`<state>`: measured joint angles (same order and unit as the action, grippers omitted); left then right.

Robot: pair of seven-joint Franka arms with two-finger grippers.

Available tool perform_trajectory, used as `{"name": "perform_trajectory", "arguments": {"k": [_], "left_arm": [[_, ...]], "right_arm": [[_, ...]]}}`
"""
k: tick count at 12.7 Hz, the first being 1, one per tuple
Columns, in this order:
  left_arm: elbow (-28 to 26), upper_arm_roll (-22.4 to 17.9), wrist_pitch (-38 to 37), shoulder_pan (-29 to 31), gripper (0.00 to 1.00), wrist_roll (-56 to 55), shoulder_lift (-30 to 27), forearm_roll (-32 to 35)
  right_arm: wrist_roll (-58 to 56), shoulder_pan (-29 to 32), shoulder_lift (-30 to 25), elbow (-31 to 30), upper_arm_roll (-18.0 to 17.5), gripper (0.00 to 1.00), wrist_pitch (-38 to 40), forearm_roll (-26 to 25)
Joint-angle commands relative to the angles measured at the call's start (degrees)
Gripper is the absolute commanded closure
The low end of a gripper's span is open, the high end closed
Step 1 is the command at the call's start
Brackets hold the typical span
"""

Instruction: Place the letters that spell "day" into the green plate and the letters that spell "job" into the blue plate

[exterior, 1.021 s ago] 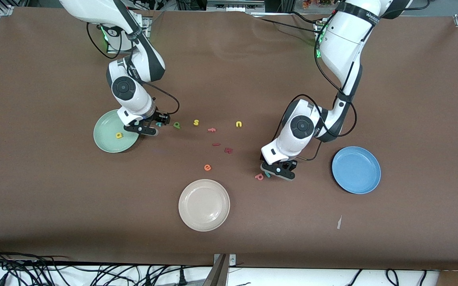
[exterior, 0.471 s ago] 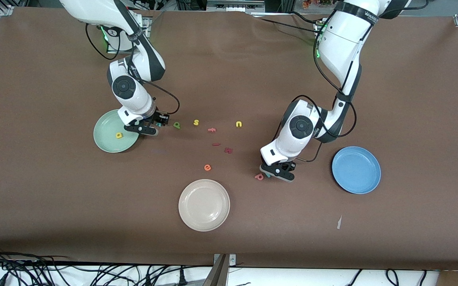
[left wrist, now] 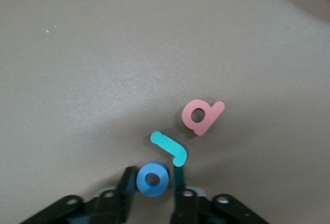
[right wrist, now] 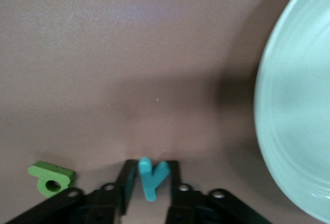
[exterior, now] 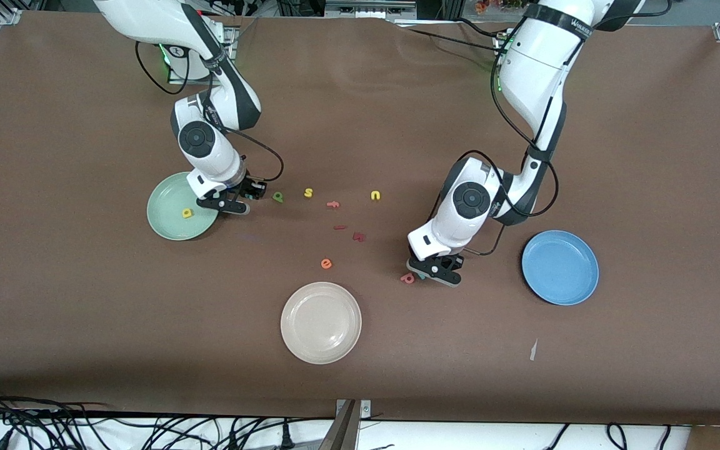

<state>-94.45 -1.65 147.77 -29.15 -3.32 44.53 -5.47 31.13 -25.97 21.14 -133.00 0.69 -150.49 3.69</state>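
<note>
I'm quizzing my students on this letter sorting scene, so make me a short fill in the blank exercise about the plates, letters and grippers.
1. The yellow a lies in the ____ plate.
2. The right gripper is shut on the teal ____.
3. The left gripper's fingers flank the blue ____.
4. The blue plate holds ____ letters.

Missing words: green; y; o; no

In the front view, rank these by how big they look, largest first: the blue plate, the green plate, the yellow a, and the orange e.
1. blue plate and green plate: alike, though the right arm covers part of the green one.
2. yellow a and orange e: both tiny, too alike to rank.
</note>
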Motion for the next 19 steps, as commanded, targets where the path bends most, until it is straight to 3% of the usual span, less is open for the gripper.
{"name": "perform_trajectory", "arguments": {"k": [1,3,6,8,11,12,13,15,17,18,19], "left_arm": [[1.4,-0.6,0.1,-0.6,0.88,0.3,1.2,0.8],[1.4,-0.7,0.1,-0.6,1.0,0.3,1.1,1.4],[1.0,-1.8,-0.6,0.3,1.0,0.2,-1.6,2.3],[-1.1,-1.9,-5.5,4.4,1.0,1.8,-6.9,2.4],[-5.8,-1.8,-10.1,10.8,1.0,10.4,-13.7,2.4],[-8.8,-1.7,-10.1,13.3,1.0,13.9,-15.9,2.4],[-11.4,-1.6,-10.1,15.9,1.0,17.4,-17.6,2.4],[-15.3,-1.6,-10.1,20.5,1.0,24.6,-19.6,2.3],[-17.3,-1.6,-10.1,22.6,0.99,29.6,-20.0,2.1],[-17.2,-1.6,-10.0,22.8,0.87,29.8,-19.8,2.1],[-17.2,-1.6,-10.0,22.8,0.61,29.8,-19.7,2.1]], "right_arm": [[0.2,-0.2,-0.1,-0.9,0.0,0.91,-1.1,0.4],[-0.1,-0.2,-2.1,-0.4,0.5,0.92,-0.8,0.4],[-1.1,-0.2,-5.7,0.0,2.7,0.92,2.0,0.2],[-4.6,-0.1,-8.0,0.8,4.8,0.92,7.2,-0.4],[-16.4,-0.1,-8.7,0.6,10.9,0.91,11.4,-0.4],[-19.2,-0.1,-8.2,0.6,12.5,0.77,11.9,-0.4],[-21.1,0.0,-7.8,0.6,13.4,0.35,12.8,-0.4],[-19.4,-0.2,-8.1,0.8,13.3,0.01,13.1,0.1],[-12.4,-0.6,-8.5,1.1,9.7,0.0,13.1,0.1],[-8.8,-0.6,-8.5,1.2,8.4,0.0,13.1,0.1],[-4.1,-0.6,-8.4,1.2,6.3,0.0,13.0,0.1]]}}
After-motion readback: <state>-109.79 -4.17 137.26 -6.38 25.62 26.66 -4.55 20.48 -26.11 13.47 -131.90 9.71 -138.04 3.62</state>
